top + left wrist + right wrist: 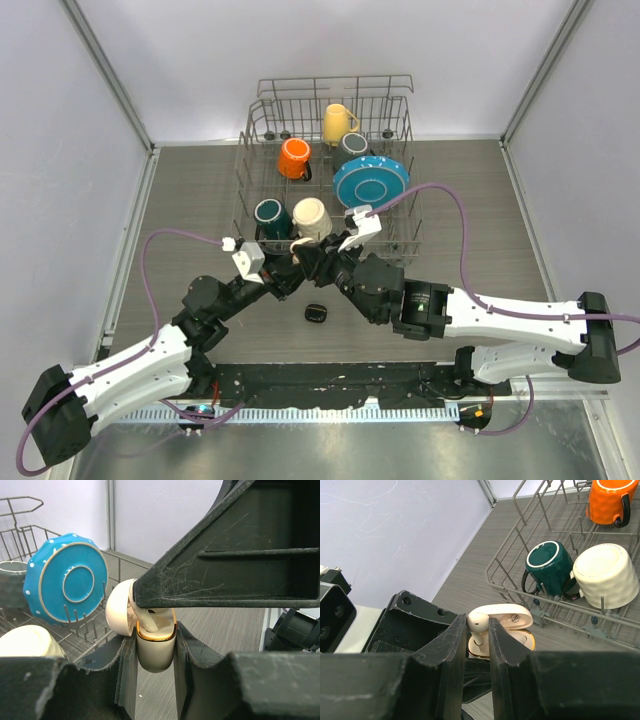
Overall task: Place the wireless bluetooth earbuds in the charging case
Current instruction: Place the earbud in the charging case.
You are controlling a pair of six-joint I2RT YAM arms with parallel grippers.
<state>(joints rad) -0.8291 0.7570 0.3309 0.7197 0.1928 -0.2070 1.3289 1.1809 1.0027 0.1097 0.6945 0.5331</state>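
My left gripper [155,672] is shut on the body of a white charging case [156,655] with a gold rim, its lid [118,614] hinged open. My right gripper [479,630] is shut on a white earbud [479,622] and holds it over the case [516,630], its stem down in the case's opening. In the left wrist view the stem [150,622] shows inside the rim under a right finger [230,565]. In the top view both grippers [305,262] meet above the table in front of the rack. The other earbuds are out of view.
A small black case-like object [317,313] lies on the table just near of the grippers. A wire dish rack [250,150] stands behind them, holding teal [268,213], cream [311,215], orange [294,157] and yellow [337,122] mugs and a blue plate [370,180].
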